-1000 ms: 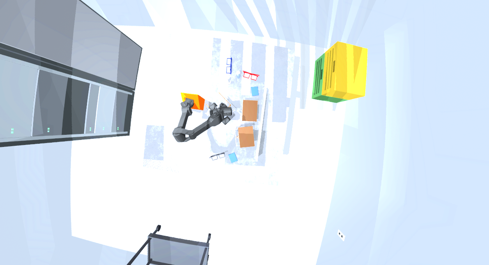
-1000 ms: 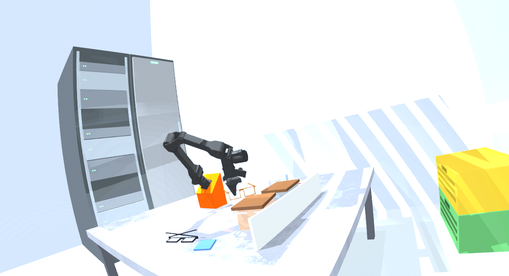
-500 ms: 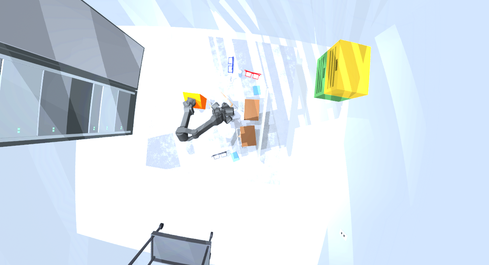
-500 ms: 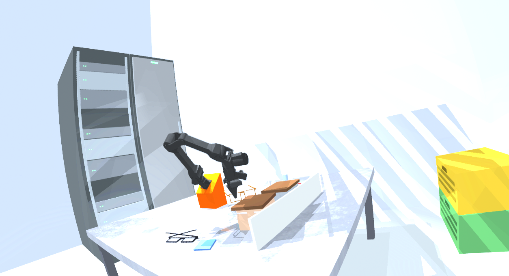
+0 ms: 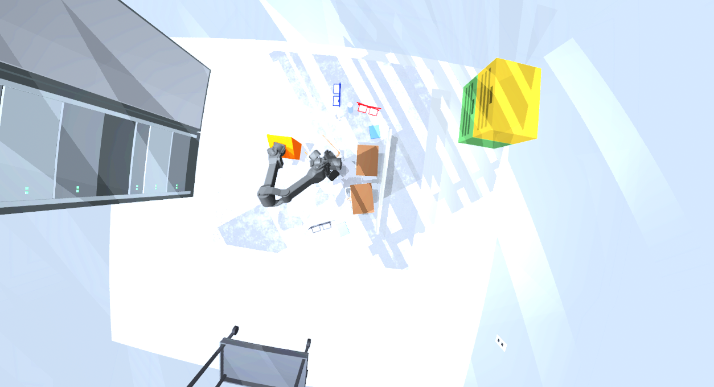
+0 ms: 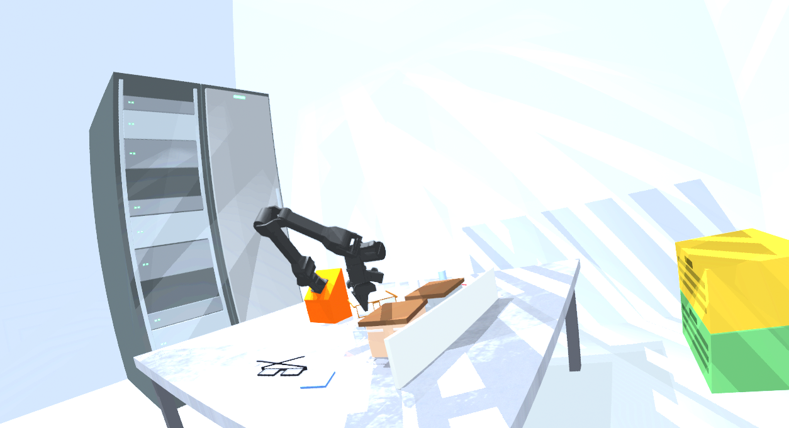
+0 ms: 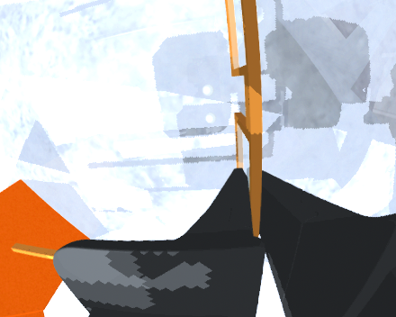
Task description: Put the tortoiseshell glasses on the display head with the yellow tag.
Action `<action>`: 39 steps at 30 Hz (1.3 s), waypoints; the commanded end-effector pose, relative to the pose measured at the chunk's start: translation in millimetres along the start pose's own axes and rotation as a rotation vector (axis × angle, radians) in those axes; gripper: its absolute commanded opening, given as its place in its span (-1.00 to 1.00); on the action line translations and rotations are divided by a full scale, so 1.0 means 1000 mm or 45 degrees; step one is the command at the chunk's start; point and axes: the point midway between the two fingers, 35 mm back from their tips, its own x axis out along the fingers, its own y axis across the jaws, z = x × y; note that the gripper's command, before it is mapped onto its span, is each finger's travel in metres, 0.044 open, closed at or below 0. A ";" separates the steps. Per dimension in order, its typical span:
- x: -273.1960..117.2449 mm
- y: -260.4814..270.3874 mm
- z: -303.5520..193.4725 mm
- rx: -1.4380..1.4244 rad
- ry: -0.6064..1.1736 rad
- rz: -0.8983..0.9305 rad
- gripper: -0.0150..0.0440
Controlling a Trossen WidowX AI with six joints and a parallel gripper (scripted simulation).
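The tortoiseshell glasses (image 5: 330, 143) (image 6: 392, 294) (image 7: 256, 108) are amber-brown. My gripper (image 6: 365, 308) (image 7: 244, 176) is shut on one end of their front frame, and the front runs up the wrist view away from the fingertips. One temple end shows left of the finger there. Two display heads stand side by side with flat brown tops: one head (image 5: 366, 160) (image 6: 436, 288) is farther from the exterior camera, the other (image 5: 362, 198) (image 6: 392, 313) nearer. The glasses are in front of the heads, apart from the farther one. I cannot make out the yellow tag, noses or ears.
A white upright panel (image 5: 383, 184) (image 6: 442, 328) stands behind the heads. Black glasses (image 6: 281, 371), blue glasses (image 5: 340, 94) and red glasses (image 5: 368, 106) lie around. A blue square (image 5: 374, 131) lies near the farther head. An orange box (image 5: 297, 148) (image 6: 328, 309) is under the arm's base.
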 end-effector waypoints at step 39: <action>0.037 0.005 -0.008 -0.013 0.021 -0.002 -0.49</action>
